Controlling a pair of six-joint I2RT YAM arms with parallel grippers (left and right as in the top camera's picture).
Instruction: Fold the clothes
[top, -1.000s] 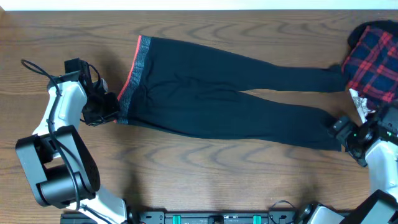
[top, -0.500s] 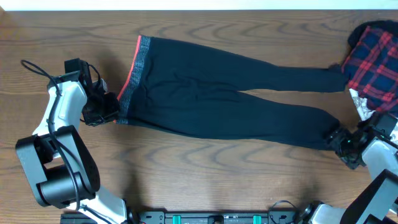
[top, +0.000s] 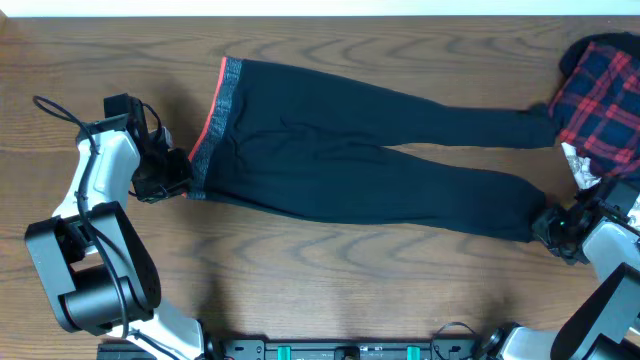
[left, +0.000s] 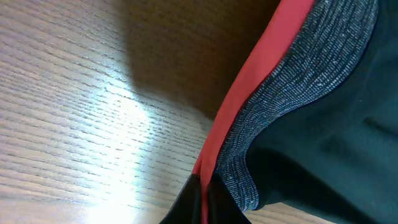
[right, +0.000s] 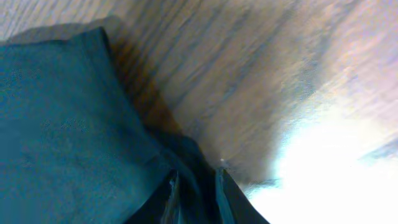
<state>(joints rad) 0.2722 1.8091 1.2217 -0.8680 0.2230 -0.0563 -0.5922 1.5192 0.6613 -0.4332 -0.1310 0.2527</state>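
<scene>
The black trousers (top: 350, 160) lie flat across the wooden table, waistband to the left and both legs running right. The grey-flecked waistband (left: 298, 93) has a bright red-orange edge (left: 249, 93). My left gripper (top: 185, 172) is shut on the waistband's near corner; in the left wrist view its tips (left: 204, 202) pinch the red edge. My right gripper (top: 545, 225) sits at the cuff of the near leg. In the right wrist view its jaws (right: 196, 196) stand narrow with dark fabric (right: 68, 124) squeezed between them.
A red-and-black plaid garment (top: 600, 95) lies bunched at the far right, touching the far leg's end. A white printed cloth (top: 582, 170) pokes out beneath it, just above my right arm. A black cable (top: 55, 108) loops by the left arm.
My right gripper has slid left onto the near leg's cuff and closed on it. The left gripper and the trousers have stayed put.
</scene>
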